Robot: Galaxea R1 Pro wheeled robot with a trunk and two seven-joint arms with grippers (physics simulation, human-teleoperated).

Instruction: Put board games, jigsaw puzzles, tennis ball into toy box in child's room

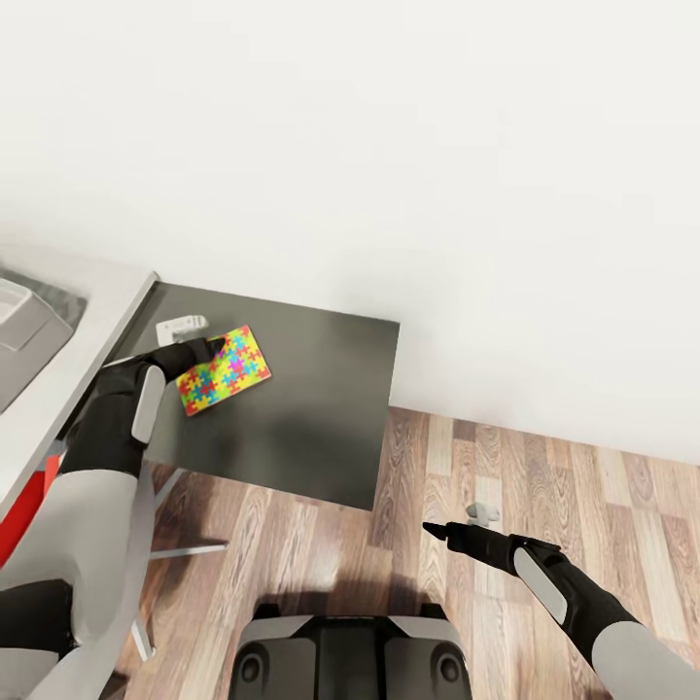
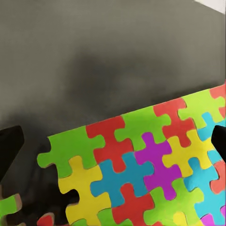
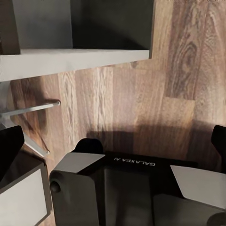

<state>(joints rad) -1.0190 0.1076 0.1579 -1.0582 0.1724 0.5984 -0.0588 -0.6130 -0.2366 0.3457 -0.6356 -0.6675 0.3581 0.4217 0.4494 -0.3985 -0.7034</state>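
One jigsaw puzzle (image 1: 228,369), a jagged-edged panel of red, green, yellow and blue pieces, lies flat on the dark grey cabinet top (image 1: 311,408). My left gripper (image 1: 201,350) is at the puzzle's far-left edge. In the left wrist view the puzzle (image 2: 141,165) sits between the two dark fingers, which stand wide apart, so the left gripper (image 2: 114,141) is open. The light grey toy box (image 1: 24,326) shows at the far left on the pale table (image 1: 92,331). Over the wood floor, my right gripper (image 1: 439,531) hangs open and empty, as the right wrist view (image 3: 114,143) confirms.
A small white-grey object (image 1: 182,329) lies on the cabinet top beside the puzzle. A small grey piece (image 1: 479,509) rests on the floor near the right gripper. A white wall runs behind the cabinet. Something red (image 1: 19,515) and metal legs (image 1: 185,550) sit under the table.
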